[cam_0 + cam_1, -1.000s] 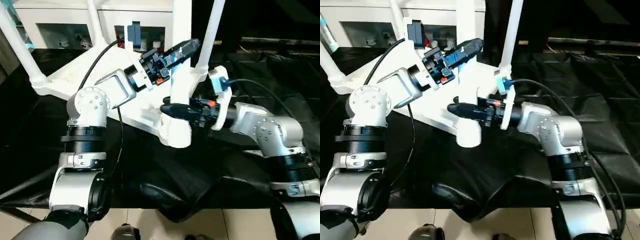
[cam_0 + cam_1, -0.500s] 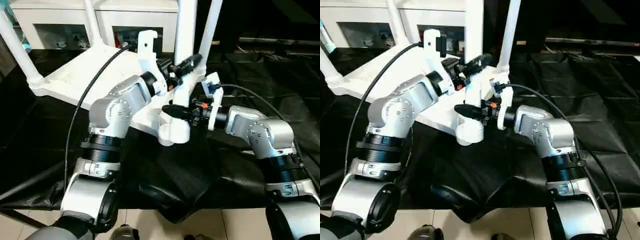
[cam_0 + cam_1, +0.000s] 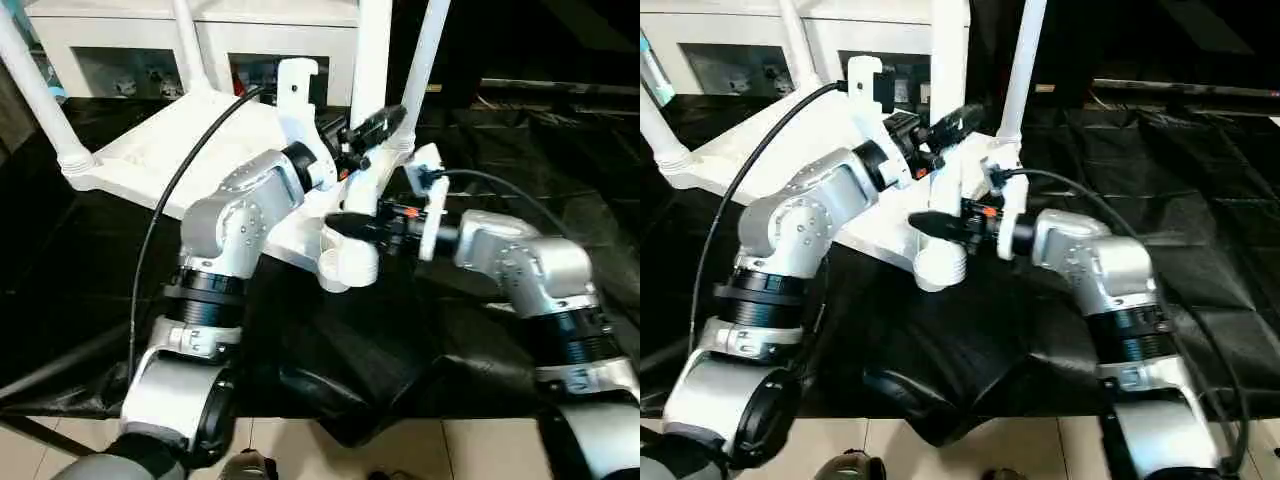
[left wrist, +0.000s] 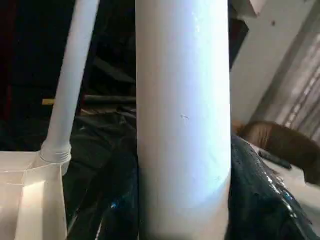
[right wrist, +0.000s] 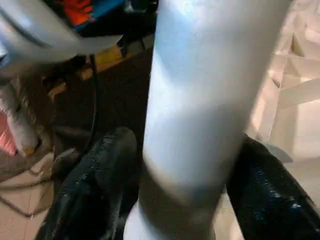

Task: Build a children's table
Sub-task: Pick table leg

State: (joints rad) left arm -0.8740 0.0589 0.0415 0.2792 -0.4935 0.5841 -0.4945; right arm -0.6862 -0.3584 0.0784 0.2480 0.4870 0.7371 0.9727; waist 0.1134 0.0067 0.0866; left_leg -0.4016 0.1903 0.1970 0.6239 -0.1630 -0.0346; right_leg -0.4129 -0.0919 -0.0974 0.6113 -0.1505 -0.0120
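The tabletop (image 3: pixel 190 150) lies upside down on a black cloth (image 3: pixel 400 350), its ribbed underside facing up, tilted with its near corner toward the robot. It is white plastic with a raised rim. Three white tapered legs stand in corner sockets: one at the far left (image 3: pixel 35 90), one at the far middle (image 3: pixel 188 45), one at the far right (image 3: pixel 425 60). A fourth leg (image 3: pixel 370 90) is held upright just off the near socket (image 3: pixel 345 262), a round ribbed collar at the tabletop's near corner.

The left gripper (image 3: pixel 372 128) clasps this fourth leg higher up, a black finger (image 4: pixel 257 200) on either side of the tube. The right gripper (image 3: pixel 350 224) grips the same leg low, just above the socket, one finger (image 5: pixel 90 185) on each side.

Behind the table stands a white cabinet (image 3: pixel 130 45) with small items behind its glass doors, too small to tell.
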